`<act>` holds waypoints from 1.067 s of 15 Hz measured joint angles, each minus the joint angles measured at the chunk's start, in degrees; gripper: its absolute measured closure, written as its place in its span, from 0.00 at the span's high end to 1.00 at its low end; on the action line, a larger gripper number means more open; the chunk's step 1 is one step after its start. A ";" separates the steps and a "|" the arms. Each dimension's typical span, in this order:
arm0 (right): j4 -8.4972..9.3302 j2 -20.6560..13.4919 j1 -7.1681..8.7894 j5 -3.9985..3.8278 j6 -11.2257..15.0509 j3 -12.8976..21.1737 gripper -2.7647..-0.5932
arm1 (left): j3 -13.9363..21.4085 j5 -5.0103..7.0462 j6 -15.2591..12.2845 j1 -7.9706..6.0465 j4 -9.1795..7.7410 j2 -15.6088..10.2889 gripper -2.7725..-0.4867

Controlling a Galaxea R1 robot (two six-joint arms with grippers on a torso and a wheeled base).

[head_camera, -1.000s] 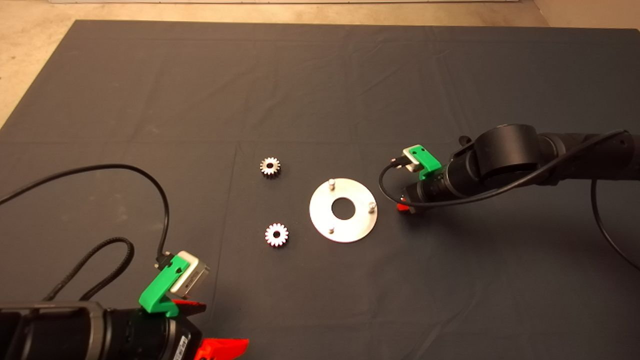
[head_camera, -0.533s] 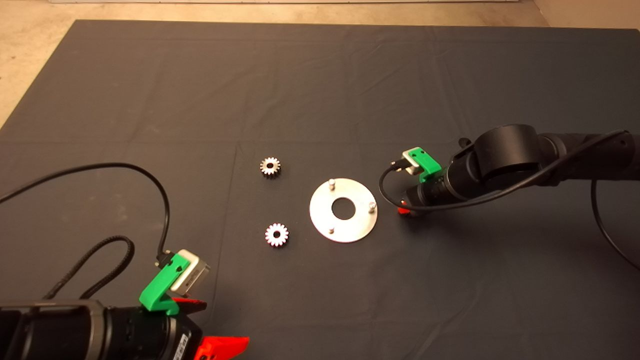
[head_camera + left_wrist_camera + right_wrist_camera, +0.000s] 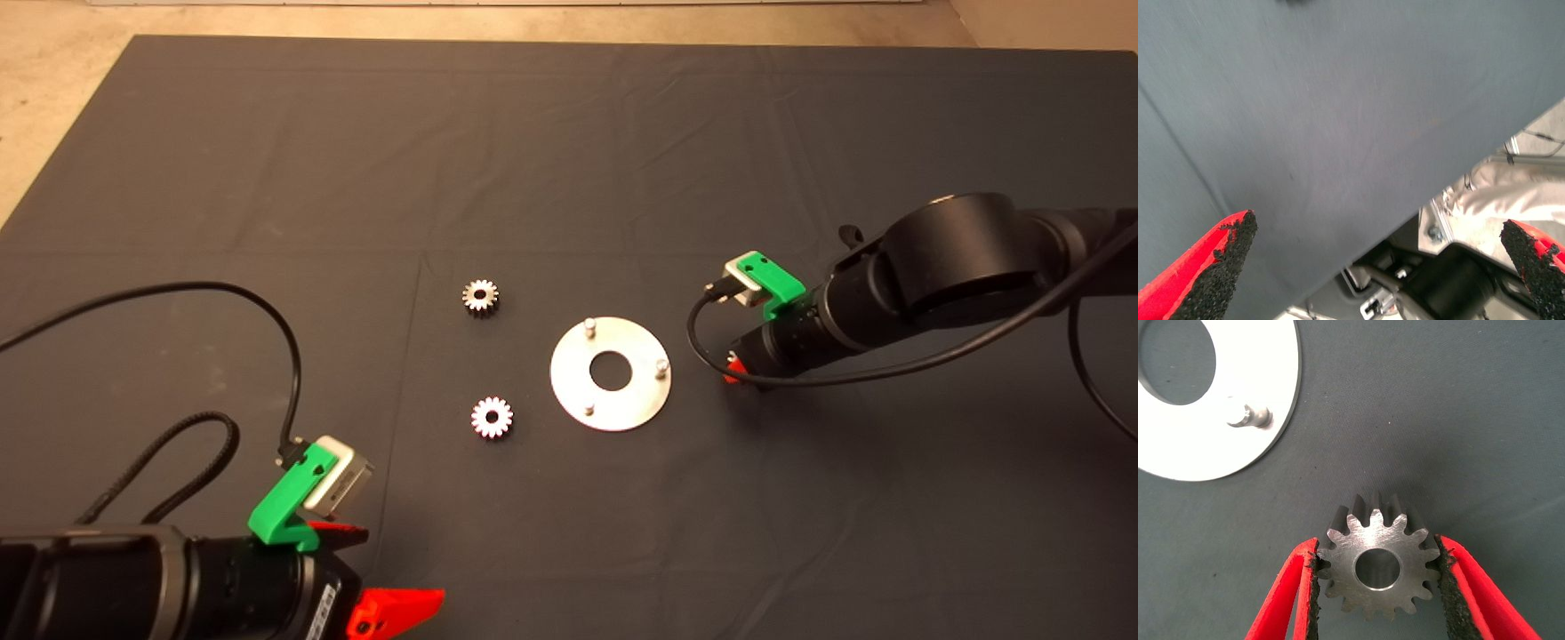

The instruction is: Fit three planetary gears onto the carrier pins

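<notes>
The shiny round disc [image 3: 622, 409] lies mid-mat with its three carrier pins [image 3: 589, 325] standing bare. Two planetary gears rest flat on the mat left of it, one farther back [image 3: 480, 295] and one nearer [image 3: 492, 417]. My right gripper [image 3: 733, 369] is just right of the disc. In the right wrist view that gripper [image 3: 1376, 543] is shut on a third gear [image 3: 1378, 570], both pads against its teeth, with the disc's edge [image 3: 1265, 360] and one pin [image 3: 1248, 415] close by. My left gripper [image 3: 400, 564] waits at the lower left, fingers open [image 3: 1378, 223].
The dark mat [image 3: 569, 160] covers the table, with a pale floor past its far and left edges. A black cable [image 3: 267, 320] loops over the mat from the left arm. The left wrist view shows the mat's edge and a metal frame [image 3: 1438, 233] beyond it.
My right gripper has drawn a little to the right, away from the disc, and the arm's elbow has swung up. The left arm, disc and two loose gears have stayed put.
</notes>
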 joint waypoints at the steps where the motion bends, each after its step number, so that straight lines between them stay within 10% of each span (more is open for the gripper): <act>1: 0.33 -0.33 0.63 -0.05 0.00 1.25 0.17 | 0.00 0.07 -0.03 0.00 0.02 0.05 0.94; 6: 3.52 -0.49 5.25 0.06 -0.02 6.70 0.17 | 0.00 0.07 -0.04 0.00 0.02 0.07 0.94; 16: 4.54 2.04 4.57 0.13 -4.04 5.73 0.17 | 0.00 1.87 -1.94 -1.32 0.02 4.96 0.94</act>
